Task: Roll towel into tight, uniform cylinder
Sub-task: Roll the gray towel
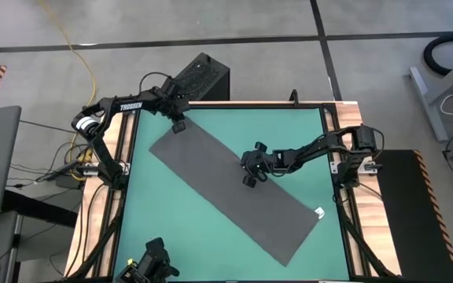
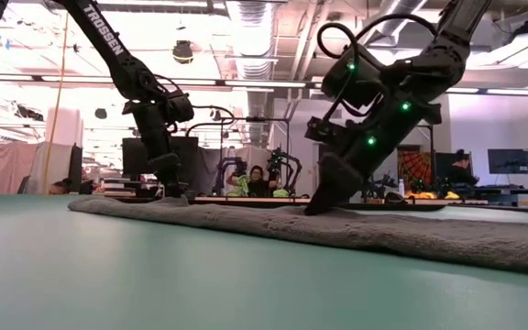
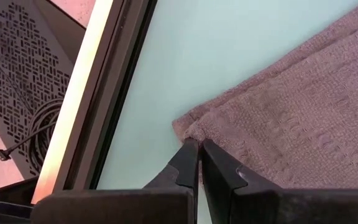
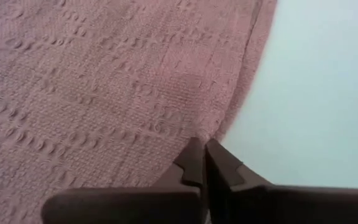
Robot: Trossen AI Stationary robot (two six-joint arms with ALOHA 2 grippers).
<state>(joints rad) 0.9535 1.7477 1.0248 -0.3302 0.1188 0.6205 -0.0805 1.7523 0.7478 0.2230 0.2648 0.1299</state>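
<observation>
Open lab hall behind, seated people and monitors far off. Green table mat [image 1: 211,236], wood border. Towel [image 1: 211,177] lies flat and unrolled, diagonally across the mat, white tag [image 1: 319,211] at its near-right end. Left gripper [image 1: 177,124] has its fingers together at the towel's far-left corner, seemingly pinching the hem. Right gripper [image 1: 249,180] is down on the long edge mid-towel, fingers closed on the edge. Judged step: securing hold before rolling starts. Next move calls for letting go of the towel with both grippers.
</observation>
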